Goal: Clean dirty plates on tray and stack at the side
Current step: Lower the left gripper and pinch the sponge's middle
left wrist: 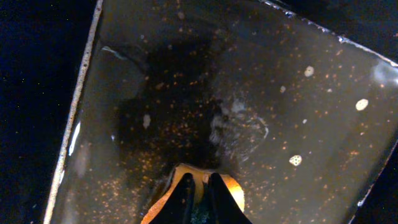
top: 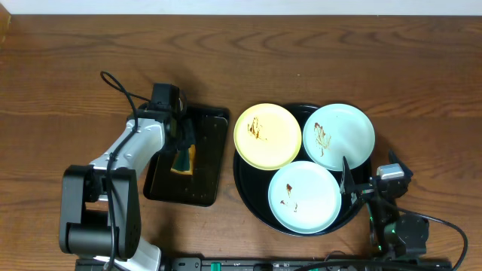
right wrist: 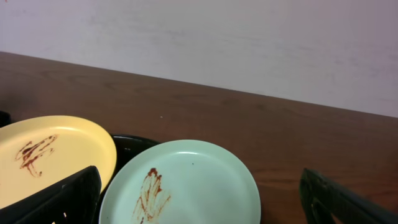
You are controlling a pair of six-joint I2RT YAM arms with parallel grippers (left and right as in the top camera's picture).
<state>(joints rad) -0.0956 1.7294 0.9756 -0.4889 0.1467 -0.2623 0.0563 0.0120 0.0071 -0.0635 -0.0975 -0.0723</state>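
Note:
The round black tray (top: 253,194) holds three smeared plates: a pale yellow one (top: 267,135) at upper left, a mint one (top: 339,135) at upper right, a mint one (top: 305,197) in front. My left gripper (top: 181,150) is over the small rectangular tray (top: 211,162), shut on a yellow sponge (left wrist: 231,185). My right gripper (top: 369,184) is open and empty at the round tray's right rim; in its wrist view the mint plate (right wrist: 186,186) lies between its fingers (right wrist: 199,205), the yellow plate (right wrist: 50,155) to the left.
The wet, speckled floor of the rectangular tray (left wrist: 205,93) fills the left wrist view. Brown wooden table (top: 376,53) lies around both trays. A pale wall (right wrist: 217,37) stands beyond the table's far edge.

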